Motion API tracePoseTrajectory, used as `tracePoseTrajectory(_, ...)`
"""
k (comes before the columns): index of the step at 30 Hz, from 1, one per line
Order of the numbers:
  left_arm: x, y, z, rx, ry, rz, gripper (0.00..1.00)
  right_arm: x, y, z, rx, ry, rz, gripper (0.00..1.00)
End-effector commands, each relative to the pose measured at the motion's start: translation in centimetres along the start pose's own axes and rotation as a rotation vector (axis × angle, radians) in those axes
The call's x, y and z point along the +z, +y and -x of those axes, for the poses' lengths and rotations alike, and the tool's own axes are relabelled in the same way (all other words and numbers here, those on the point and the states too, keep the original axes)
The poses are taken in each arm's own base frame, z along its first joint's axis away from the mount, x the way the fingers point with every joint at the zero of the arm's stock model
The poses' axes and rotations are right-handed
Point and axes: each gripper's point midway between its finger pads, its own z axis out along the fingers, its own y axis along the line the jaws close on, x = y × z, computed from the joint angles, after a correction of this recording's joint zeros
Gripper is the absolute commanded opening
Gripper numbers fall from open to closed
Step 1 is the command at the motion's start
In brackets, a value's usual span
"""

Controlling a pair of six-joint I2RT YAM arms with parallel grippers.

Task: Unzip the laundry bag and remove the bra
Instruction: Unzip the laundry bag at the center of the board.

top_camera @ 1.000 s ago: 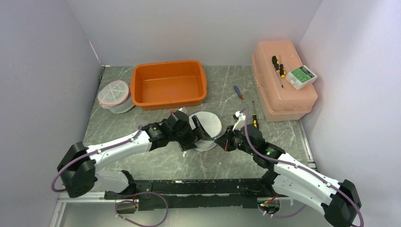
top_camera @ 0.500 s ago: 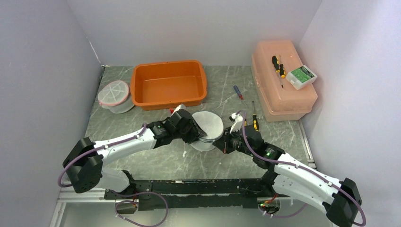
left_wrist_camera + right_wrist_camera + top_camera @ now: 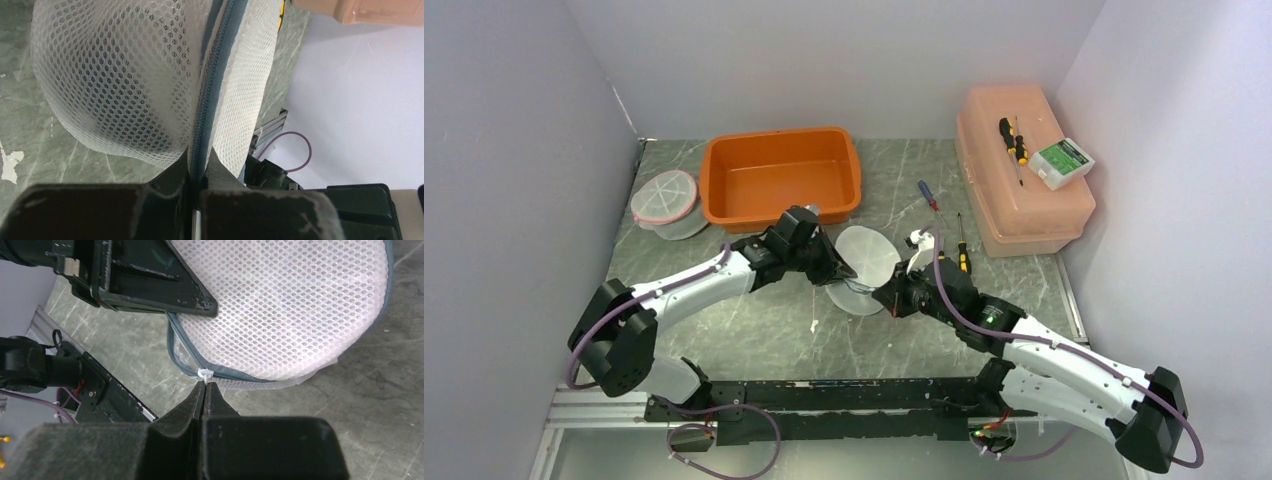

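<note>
Mesh bag (image 3: 867, 255): white, soft, light, probably springy at the rim. It lies on the tabletop (image 3: 744, 340) between both arms. Likely to slide or fold if tugged unbraced.
Holds: zip (image 3: 202, 100) seam, clamped by left pincer (image 3: 196, 160); white pull (image 3: 205, 374), nipped by right pincer (image 3: 205, 386).
Bra: not discernible through mesh.
Edges: zip follows the rim, so the pull must travel an arc, and the left arm crowds that side.
Room: open tabletop nearward; bin (image 3: 781, 178) close behind, screwdriver (image 3: 962, 255) just right.

You will find the left gripper (image 3: 832, 270), pinching the laundry bag (image 3: 867, 255) at its seam, drawn closer to the orange tub (image 3: 784, 220), now near its front right corner. The bag has followed. The right gripper (image 3: 886, 298), clamped on the zipper pull (image 3: 205, 374), has barely moved sideways.
</note>
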Motion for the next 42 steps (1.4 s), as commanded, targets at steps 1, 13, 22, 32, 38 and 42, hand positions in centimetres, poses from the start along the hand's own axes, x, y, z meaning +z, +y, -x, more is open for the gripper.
tracePoseTrajectory(1, -0.8, -0.3, 1.1, 0.056, 0.001, -0.032, 0.03, -0.6, -0.3, 1.3, 0.008, -0.045, -0.039, 0.00)
tracePoseTrajectory(13, -1.5, 1.1, 1.1, 0.101, -0.016, -0.030, 0.03, -0.4, -6.2, -1.3, 0.042, -0.079, -0.264, 0.00)
tracePoseTrajectory(22, -1.1, 1.2, 0.3, 0.126, 0.022, -0.073, 0.12, -0.3, -4.5, -0.6, 0.017, -0.094, -0.158, 0.16)
tracePoseTrajectory(32, -4.0, 0.6, 0.3, 0.233, 0.002, -0.069, 0.79, -3.9, -3.7, 2.2, -0.063, -0.135, -0.160, 0.86)
tracePoseTrajectory(38, -7.7, 1.0, 3.4, 0.387, -0.177, 0.048, 0.82, -3.3, -4.1, 3.2, -0.047, -0.219, -0.168, 0.86)
tracePoseTrajectory(42, -8.2, 0.6, 5.5, 0.520, -0.254, 0.087, 0.81, -2.4, -3.2, 3.2, -0.039, -0.241, -0.115, 0.84)
